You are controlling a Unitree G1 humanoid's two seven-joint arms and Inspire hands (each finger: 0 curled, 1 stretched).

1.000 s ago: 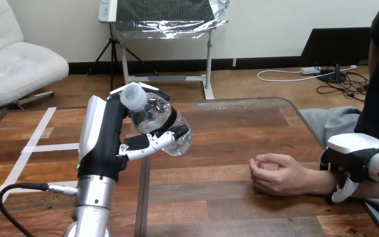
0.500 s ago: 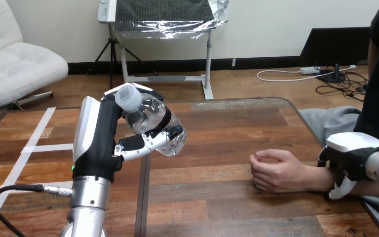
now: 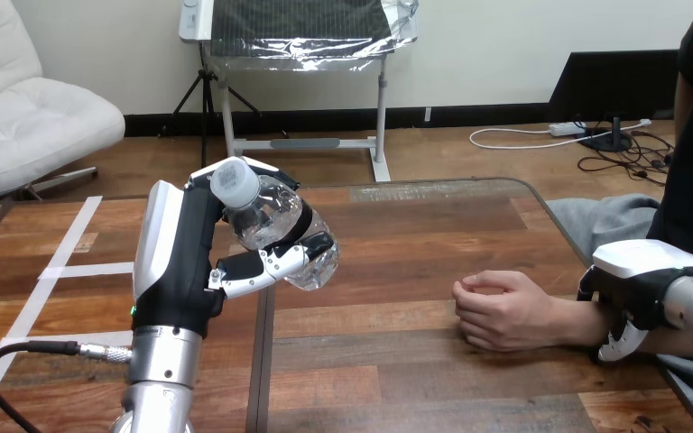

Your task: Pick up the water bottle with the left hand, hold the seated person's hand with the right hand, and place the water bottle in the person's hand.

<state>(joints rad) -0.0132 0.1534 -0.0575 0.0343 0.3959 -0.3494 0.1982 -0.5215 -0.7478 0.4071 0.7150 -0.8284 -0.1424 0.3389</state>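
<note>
- The left hand (image 3: 185, 262) is raised above the table (image 3: 397, 379), with fingers and thumb wrapped round the water bottle (image 3: 280, 225).
- The water bottle is tilted in that grip, its white cap (image 3: 235, 180) at the upper left.
- The person's hand (image 3: 501, 311) rests loosely curled on the table, well right of the bottle and just left of the right hand (image 3: 636, 293).
- The right hand lies over the person's wrist (image 3: 582, 325), with a finger curled round its near side.

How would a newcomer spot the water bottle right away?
Start at the wooden table and look above its left half, where the left hand is raised. It grips the tilted bottle: the only clear plastic bottle, with a white cap.
</note>
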